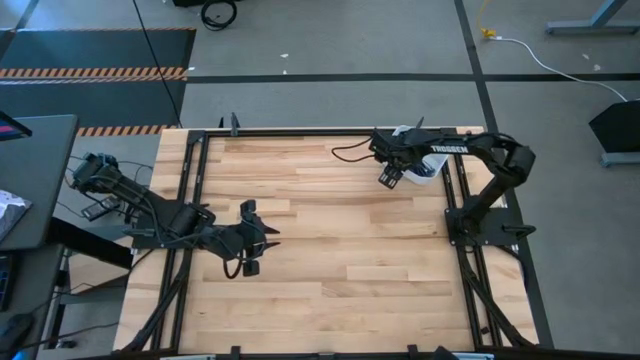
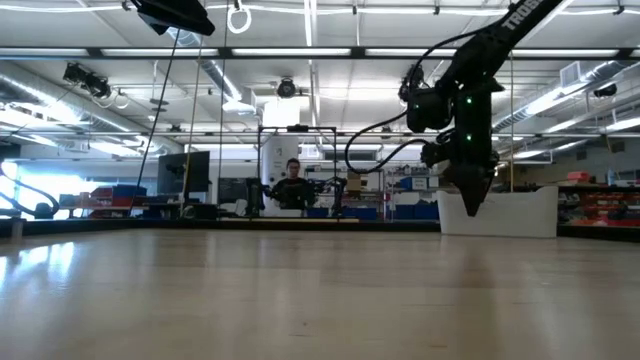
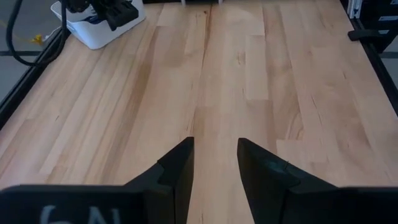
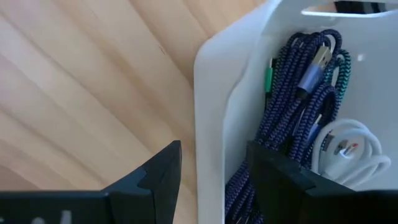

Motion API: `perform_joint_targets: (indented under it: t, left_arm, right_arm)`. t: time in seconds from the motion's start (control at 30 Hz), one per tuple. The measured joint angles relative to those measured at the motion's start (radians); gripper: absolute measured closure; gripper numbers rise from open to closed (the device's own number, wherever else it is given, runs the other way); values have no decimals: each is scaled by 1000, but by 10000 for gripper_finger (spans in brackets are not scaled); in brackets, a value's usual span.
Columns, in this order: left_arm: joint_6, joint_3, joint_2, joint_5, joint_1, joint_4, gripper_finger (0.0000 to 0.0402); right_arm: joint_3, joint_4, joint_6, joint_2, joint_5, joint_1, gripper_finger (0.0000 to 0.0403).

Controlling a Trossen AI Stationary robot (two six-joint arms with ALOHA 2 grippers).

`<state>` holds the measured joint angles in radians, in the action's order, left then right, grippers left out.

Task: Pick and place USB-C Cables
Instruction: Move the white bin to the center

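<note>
The white tray [image 4: 214, 93] sits at the table's far right corner [image 1: 428, 172]. Several coiled cables lie in it: purple [image 4: 292, 106], teal [image 4: 339, 71], green [image 4: 268, 78] and silver-white [image 4: 348, 149]. No dark red one shows. My right gripper [image 4: 214, 171] is open and hovers over the tray's left wall, one finger outside the wall and one over the cables. It also shows in the high view [image 1: 388, 178] and in the low view [image 2: 472, 205]. My left gripper [image 3: 214, 168] is open above bare wood at the table's left middle [image 1: 262, 238].
Black metal rails [image 1: 300, 132] frame the wooden table top [image 1: 340, 230]. In the low view the tray [image 2: 500, 212] stands on the table at the right. A person [image 2: 292, 185] sits far behind the table in the room.
</note>
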<state>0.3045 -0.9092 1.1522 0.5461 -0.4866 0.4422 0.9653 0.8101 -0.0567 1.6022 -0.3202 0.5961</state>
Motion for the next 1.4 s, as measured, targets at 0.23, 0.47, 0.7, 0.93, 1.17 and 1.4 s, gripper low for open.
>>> perform_joint_targets:
  t: [0.23, 0.47, 0.7, 0.93, 1.17, 1.4]
  left_arm:
    - [52, 0, 0, -16, -18, 51, 271]
    - [82, 0, 0, -9, -70, 70, 271]
    - [83, 0, 0, 22, -84, 70, 271]
    - [109, 0, 0, 22, -121, 72, 271]
    - [180, 0, 0, 25, -194, 72, 271]
    - [208, 0, 0, 88, -258, 71, 271]
  right_arm:
    - [0, 60, -29, -30, 1, -14, 218]
    - [0, 87, -53, -31, 38, -21, 233]
    - [0, 86, -53, -31, 50, -21, 279]
    - [0, 85, -60, -31, 58, -21, 333]
    - [0, 84, -58, -31, 61, -28, 384]
    - [0, 73, -63, -31, 63, -70, 393]
